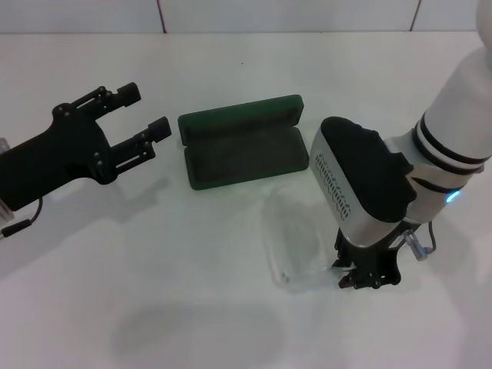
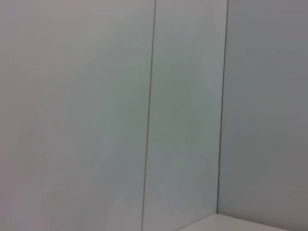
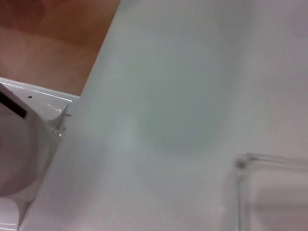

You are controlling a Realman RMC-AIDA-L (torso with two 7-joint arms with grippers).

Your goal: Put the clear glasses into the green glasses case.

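The green glasses case (image 1: 242, 142) lies open in the middle of the white table, its dark interior facing up and its lid toward the back. The clear glasses (image 1: 294, 244) rest on the table just in front of the case, hard to make out against the white surface. One corner of the clear glasses (image 3: 272, 190) shows in the right wrist view. My right gripper (image 1: 367, 275) points down at the table, close beside the glasses on their right. My left gripper (image 1: 146, 110) hovers open and empty to the left of the case.
A white wall runs along the back of the table, and it fills the left wrist view. The right wrist view shows the table's edge (image 3: 91, 96), brown floor beyond it and part of the robot's white base (image 3: 21, 154).
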